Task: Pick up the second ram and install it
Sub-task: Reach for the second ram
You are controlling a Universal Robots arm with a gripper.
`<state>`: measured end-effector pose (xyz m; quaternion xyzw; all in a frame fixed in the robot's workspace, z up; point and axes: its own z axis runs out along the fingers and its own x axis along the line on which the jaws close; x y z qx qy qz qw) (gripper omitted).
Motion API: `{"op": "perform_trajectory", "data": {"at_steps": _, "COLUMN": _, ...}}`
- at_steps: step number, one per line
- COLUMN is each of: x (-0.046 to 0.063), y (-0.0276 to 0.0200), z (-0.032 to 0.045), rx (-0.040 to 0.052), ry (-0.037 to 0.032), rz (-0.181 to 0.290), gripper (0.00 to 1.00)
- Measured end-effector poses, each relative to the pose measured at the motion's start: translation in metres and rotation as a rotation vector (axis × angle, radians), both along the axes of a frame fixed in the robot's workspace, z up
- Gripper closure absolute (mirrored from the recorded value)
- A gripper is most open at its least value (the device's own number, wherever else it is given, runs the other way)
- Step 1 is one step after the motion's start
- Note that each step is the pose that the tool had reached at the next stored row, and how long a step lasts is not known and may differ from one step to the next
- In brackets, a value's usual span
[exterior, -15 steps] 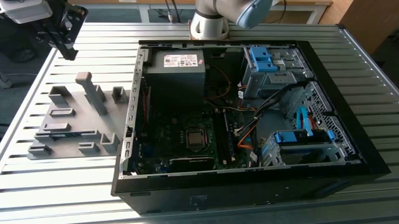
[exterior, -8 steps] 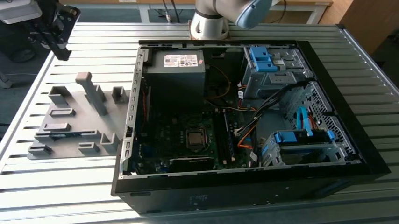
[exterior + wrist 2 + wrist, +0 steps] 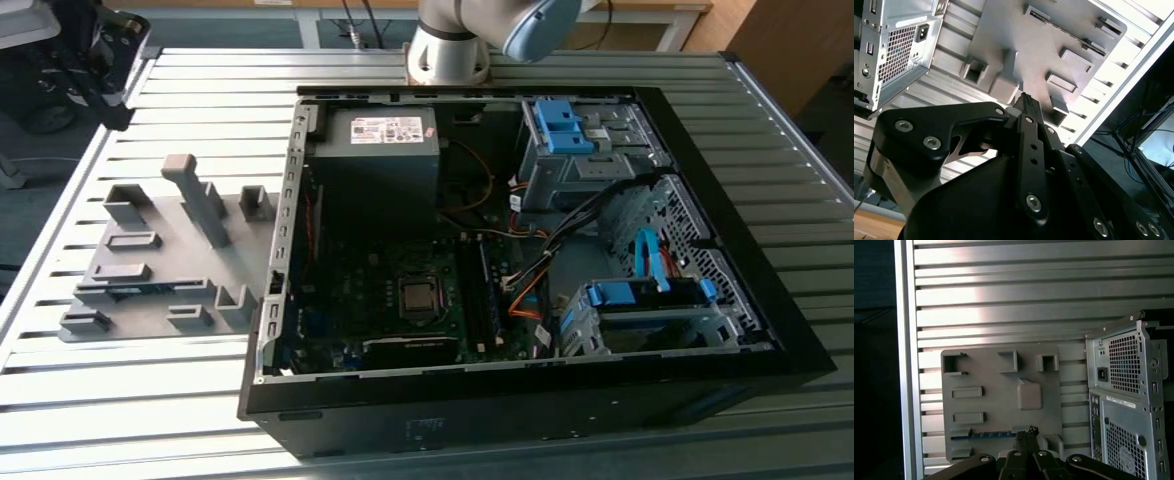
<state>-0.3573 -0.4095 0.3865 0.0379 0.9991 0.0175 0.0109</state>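
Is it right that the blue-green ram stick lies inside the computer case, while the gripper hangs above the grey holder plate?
No. The first wrist view shows the ram stick lying on the grey holder plate; the gripper hangs above it.

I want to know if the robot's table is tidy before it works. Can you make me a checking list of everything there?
Surface: slatted metal table, carrying an open computer case and a grey holder plate.
Job's things: second ram lies in a slot on the plate, not picked up.
Clutter: nothing seen.
Grippers: tool hangs above the plate, near the ram.
Cables: orange, blue and black cables inside the case.
Surroundings: dark equipment beyond the table, on the exterior view's left.
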Motion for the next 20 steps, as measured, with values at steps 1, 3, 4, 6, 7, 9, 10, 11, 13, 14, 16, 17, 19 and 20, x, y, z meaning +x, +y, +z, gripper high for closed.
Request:
{"op": "perform_trajectory", "data": {"at_steps": 1, "x": -0.002, "y": 0.0000, "z": 0.0000, "rx": 0.0000, "ry": 0.0000, "rz": 0.000, "gripper": 0.89}}
{"op": "perform_trajectory", "data": {"at_steps": 3, "x": -0.006, "y": 0.0000, "z": 0.0000, "rx": -0.0001, "ry": 0.0001, "rz": 0.000, "gripper": 0.89}}
{"op": "perform_trajectory", "data": {"at_steps": 4, "x": -0.008, "y": 0.0000, "z": 0.0000, "rx": 0.0000, "ry": 0.0000, "rz": 0.000, "gripper": 0.89}}
{"op": "perform_trajectory", "data": {"at_steps": 6, "x": -0.011, "y": 0.0000, "z": 0.0000, "rx": 0.0000, "ry": 0.0000, "rz": 0.000, "gripper": 0.89}}
{"op": "perform_trajectory", "data": {"at_steps": 7, "x": -0.013, "y": 0.0000, "z": 0.0000, "rx": -0.0001, "ry": 0.0000, "rz": 0.000, "gripper": 0.89}}
{"op": "perform_trajectory", "data": {"at_steps": 9, "x": -0.016, "y": 0.0000, "z": 0.0000, "rx": 0.0000, "ry": 0.0000, "rz": 0.000, "gripper": 0.89}}
{"op": "perform_trajectory", "data": {"at_steps": 10, "x": -0.018, "y": 0.0000, "z": 0.0000, "rx": 0.0000, "ry": 0.0000, "rz": 0.000, "gripper": 0.89}}
{"op": "perform_trajectory", "data": {"at_steps": 11, "x": -0.019, "y": 0.0000, "z": 0.0000, "rx": 0.0000, "ry": 0.0000, "rz": 0.000, "gripper": 0.89}}
{"op": "perform_trajectory", "data": {"at_steps": 13, "x": -0.023, "y": 0.0000, "z": -0.0001, "rx": 0.0000, "ry": 0.0000, "rz": 0.000, "gripper": 0.89}}
{"op": "perform_trajectory", "data": {"at_steps": 14, "x": -0.024, "y": 0.0000, "z": -0.0001, "rx": -0.0001, "ry": 0.0001, "rz": 0.000, "gripper": 0.89}}
{"op": "perform_trajectory", "data": {"at_steps": 16, "x": -0.026, "y": 0.0000, "z": -0.0001, "rx": 0.0000, "ry": 0.0000, "rz": 0.000, "gripper": 0.89}}
{"op": "perform_trajectory", "data": {"at_steps": 17, "x": -0.027, "y": 0.0000, "z": -0.0001, "rx": 0.0000, "ry": 0.0000, "rz": 0.000, "gripper": 0.89}}
{"op": "perform_trajectory", "data": {"at_steps": 19, "x": -0.027, "y": 0.0000, "z": -0.0001, "rx": 0.0000, "ry": 0.0000, "rz": 0.000, "gripper": 0.89}}
{"op": "perform_trajectory", "data": {"at_steps": 20, "x": -0.027, "y": 0.0000, "z": -0.0001, "rx": 0.0000, "ry": 0.0000, "rz": 0.000, "gripper": 0.89}}
